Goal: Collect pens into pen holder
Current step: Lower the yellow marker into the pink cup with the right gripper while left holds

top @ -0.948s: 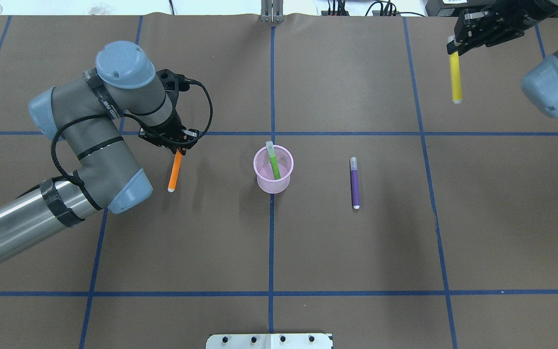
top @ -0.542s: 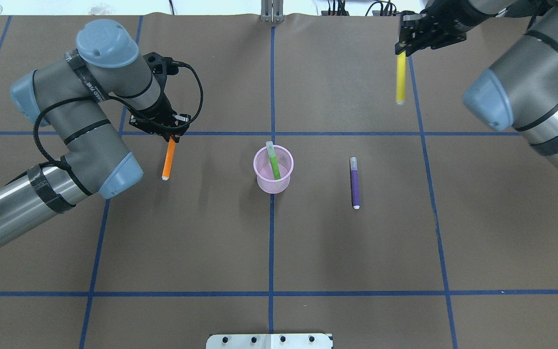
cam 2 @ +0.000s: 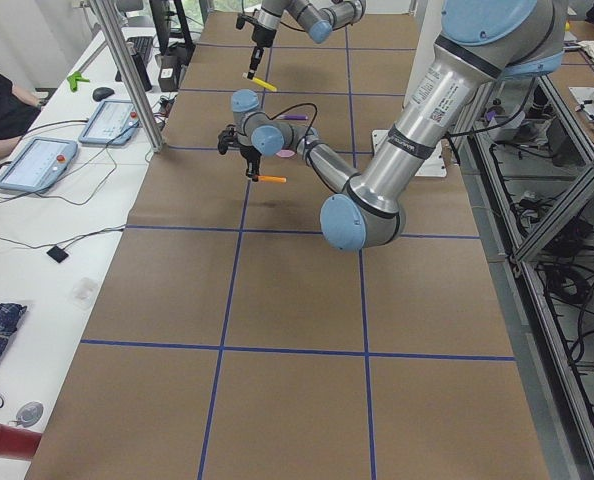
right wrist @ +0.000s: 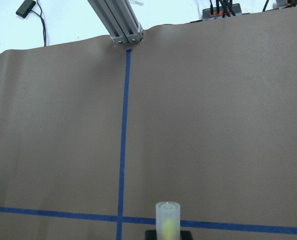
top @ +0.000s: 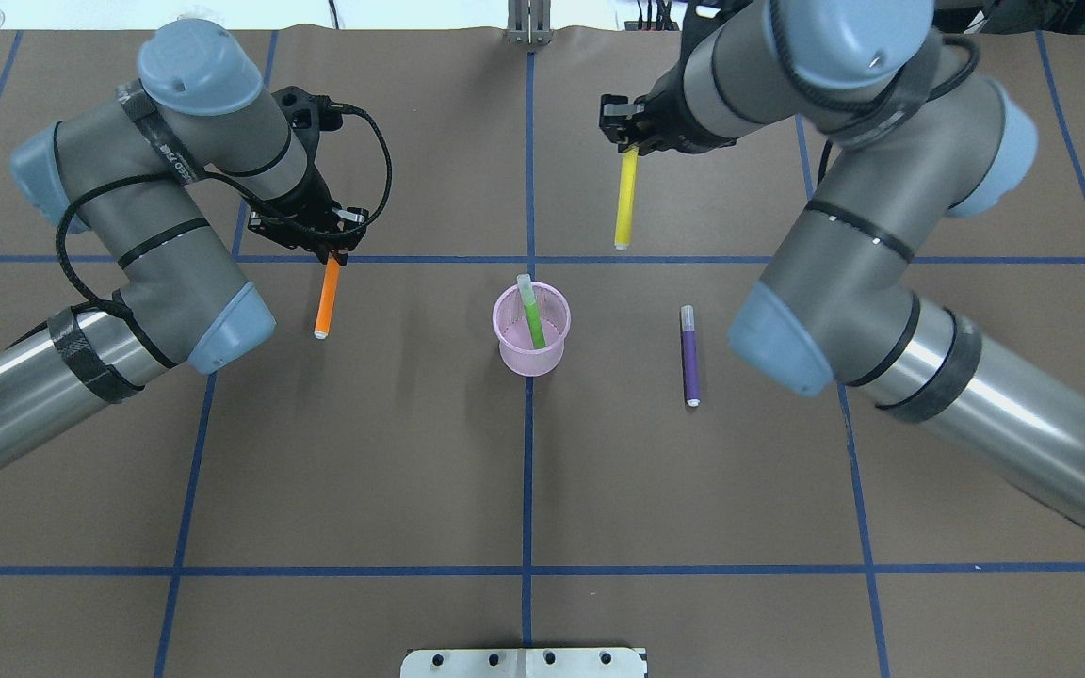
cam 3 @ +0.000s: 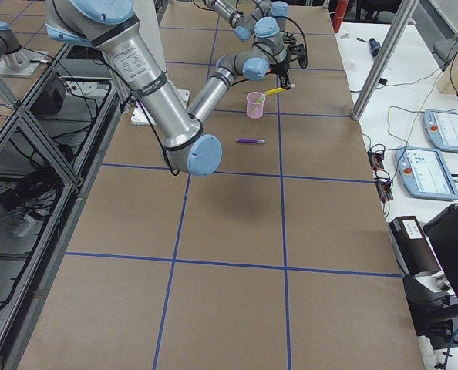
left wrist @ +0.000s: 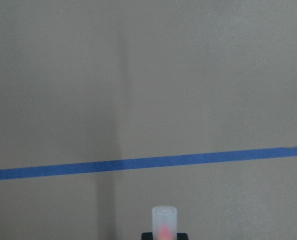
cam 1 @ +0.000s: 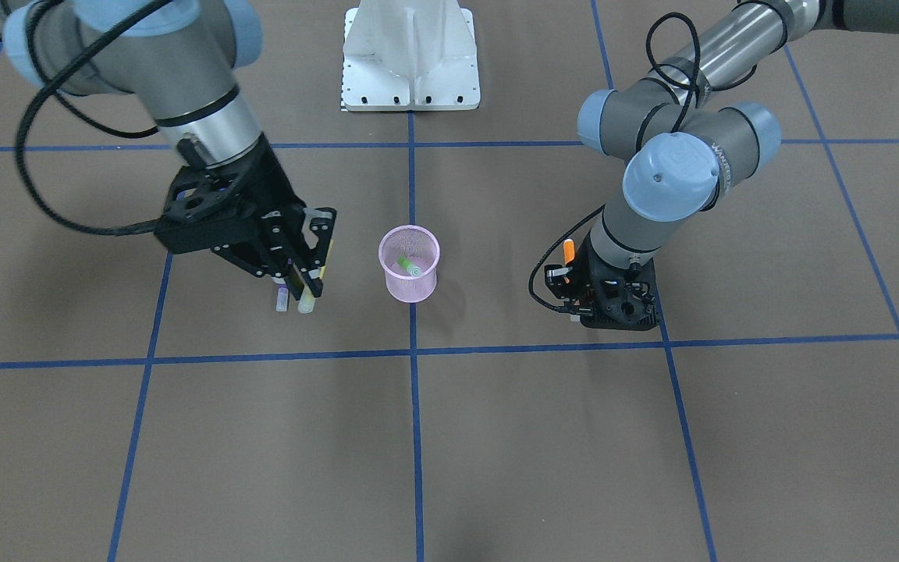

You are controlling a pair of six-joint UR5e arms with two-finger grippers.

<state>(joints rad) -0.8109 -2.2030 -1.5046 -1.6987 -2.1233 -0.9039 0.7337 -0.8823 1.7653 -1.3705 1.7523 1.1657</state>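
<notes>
The pink mesh pen holder (top: 531, 331) stands at the table's centre with the green pen (top: 532, 315) leaning inside it; it also shows in the front view (cam 1: 409, 264). My left gripper (top: 333, 254) is shut on the orange pen (top: 326, 297), which hangs above the table left of the holder. My right gripper (top: 630, 146) is shut on the yellow pen (top: 626, 198), held in the air beyond and right of the holder. The purple pen (top: 690, 356) lies flat on the table right of the holder. The wrist views show the clear cap ends of the orange pen (left wrist: 165, 222) and the yellow pen (right wrist: 168, 217).
The brown table cover carries a grid of blue tape lines (top: 528, 471). The robot's white base plate (top: 524, 662) sits at the near edge. An aluminium post (top: 528, 24) and cables stand at the far edge. My right arm's elbow (top: 787, 339) hangs near the purple pen.
My right arm swept left from the far right corner toward the centre line, carrying the yellow pen. My left gripper moved slightly left and away with the orange pen.
</notes>
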